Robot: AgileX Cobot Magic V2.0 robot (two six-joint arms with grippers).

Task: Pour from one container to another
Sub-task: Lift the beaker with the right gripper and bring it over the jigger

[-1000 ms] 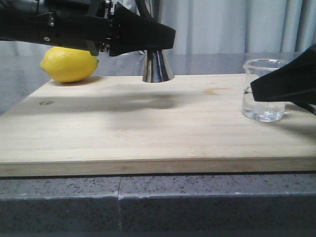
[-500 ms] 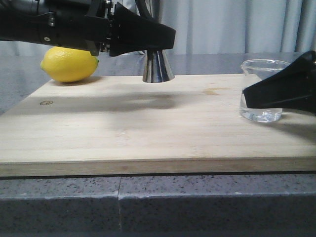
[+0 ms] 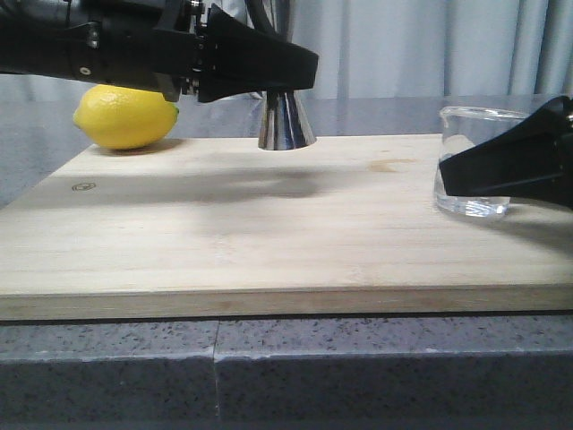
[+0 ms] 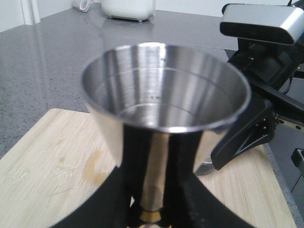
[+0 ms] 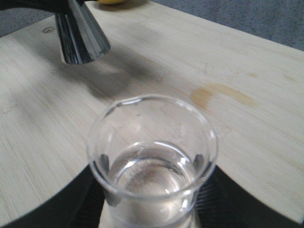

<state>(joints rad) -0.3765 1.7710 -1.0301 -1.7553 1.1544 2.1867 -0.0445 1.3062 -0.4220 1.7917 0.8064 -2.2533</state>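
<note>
1. A small clear glass beaker point(image 3: 472, 161) stood at the right edge of the front frame, on a pale wooden board point(image 3: 269, 224), part filled with clear liquid. Its base looked to be still on the board, though that could not be told for sure.
2. The right pincer point(image 3: 466, 170) was closed on the beaker's lower body, its dark fingers point(image 5: 90, 199) wrapping both sides in the right wrist view.
3. The glass looked thin, smooth and slippery, and probably light even with the liquid, so a firm but gentle hold low on the wall, below the pouring lip, seemed safest. Squeezing hard could crack it.
4. A shiny steel jigger point(image 3: 286, 121) sat in the upper centre of the front frame, well apart from the beaker. The left pincer point(image 4: 151, 190) gripped it at the narrow waist, just above a thin gold band point(image 4: 151, 217). Its open cup faced up and looked nearly empty.
5. The jigger looked rigid and polished, likely to slide in a loose grip.
6. A yellow lemon point(image 3: 125, 116) lay in the upper left, at the board's far corner.
7. The board rested on a speckled grey counter point(image 3: 269, 367).
</note>
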